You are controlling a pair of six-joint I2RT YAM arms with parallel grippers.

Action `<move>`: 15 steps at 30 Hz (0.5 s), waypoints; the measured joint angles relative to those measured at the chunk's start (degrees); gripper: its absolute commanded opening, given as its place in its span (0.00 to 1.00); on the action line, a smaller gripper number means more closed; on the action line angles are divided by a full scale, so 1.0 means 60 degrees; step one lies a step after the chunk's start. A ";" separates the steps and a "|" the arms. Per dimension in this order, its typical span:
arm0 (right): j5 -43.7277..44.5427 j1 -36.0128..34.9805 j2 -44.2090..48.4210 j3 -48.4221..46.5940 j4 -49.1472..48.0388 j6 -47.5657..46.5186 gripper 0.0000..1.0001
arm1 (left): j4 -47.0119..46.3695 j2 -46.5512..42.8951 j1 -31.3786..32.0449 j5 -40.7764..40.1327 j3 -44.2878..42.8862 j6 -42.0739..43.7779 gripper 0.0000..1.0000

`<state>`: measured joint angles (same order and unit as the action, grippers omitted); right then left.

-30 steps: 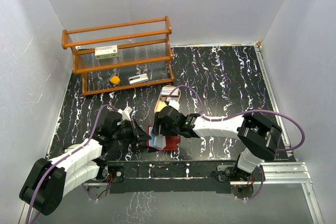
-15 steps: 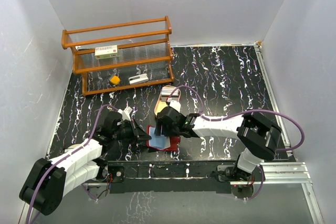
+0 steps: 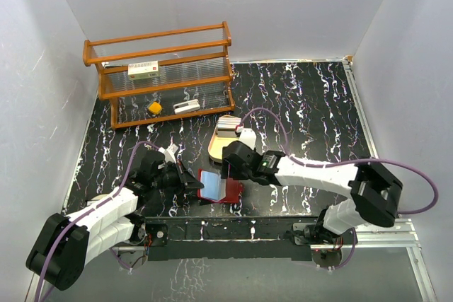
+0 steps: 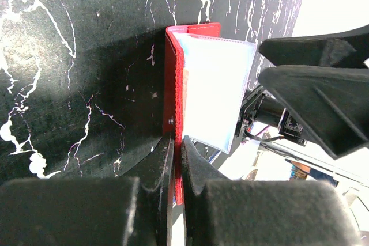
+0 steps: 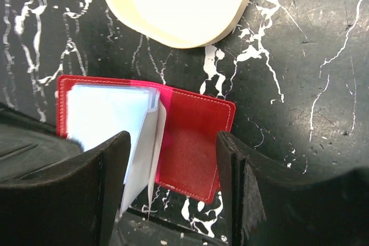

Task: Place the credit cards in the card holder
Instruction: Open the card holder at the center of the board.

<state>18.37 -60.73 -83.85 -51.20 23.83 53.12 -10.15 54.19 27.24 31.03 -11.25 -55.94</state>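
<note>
From the top camera we find the card holder (image 3: 221, 187) lying spread on the black marbled counter (image 3: 304, 104), right at the near edge between the two arms, with the red cover down and the pale bluish pockets up. The left gripper (image 3: 192, 183) reaches in from the left and meets the holder's left edge. The right gripper (image 3: 232, 155) hangs just beyond the holder, between it and the tan tray (image 3: 218, 139). The credit cards (image 3: 228, 125) show as a small pale stack at the tray's far end, apart from both grippers. Back left stands the orange shelf (image 3: 159, 76) with a white box (image 3: 143, 70) on it.

Over to the left wrist — here the jaws are pinched tight on the red cover's edge, and a clear pocket leaf stands up just beside them. The right gripper's dark fingers (image 4: 311, 79) fill the right side.

Now the right wrist. Its jaws are spread wide, one finger (image 5: 115, 182) at each side of the view. The holder lies on the counter below between them, pocket leaves toward the left finger and bare red cover toward the right. The tray's rim sits just beyond the holder, not touching it.
</note>
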 measured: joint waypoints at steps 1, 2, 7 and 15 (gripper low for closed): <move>-0.0004 0.0004 0.0186 -0.0004 0.0051 -0.0047 0.57 | 0.0004 0.0000 0.0000 0.0004 0.0000 0.0004 0.00; -0.0033 0.0007 0.0321 -0.0004 0.0066 -0.0076 0.55 | 0.0011 0.0000 0.0000 0.0004 0.0000 0.0004 0.00; -0.0772 0.0007 0.0703 -0.0007 -0.0488 -0.0175 0.48 | 0.0022 -0.0015 0.0000 0.0000 0.0000 0.0004 0.00; -0.2004 -0.0007 -0.0357 -0.0736 -0.1486 -0.0339 0.47 | 0.0033 -0.0015 0.0000 0.0004 0.0000 0.0004 0.00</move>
<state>6.35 -60.77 -86.00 -55.61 14.92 51.09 -9.96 54.11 27.24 31.05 -11.25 -55.92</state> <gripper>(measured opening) 0.460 0.025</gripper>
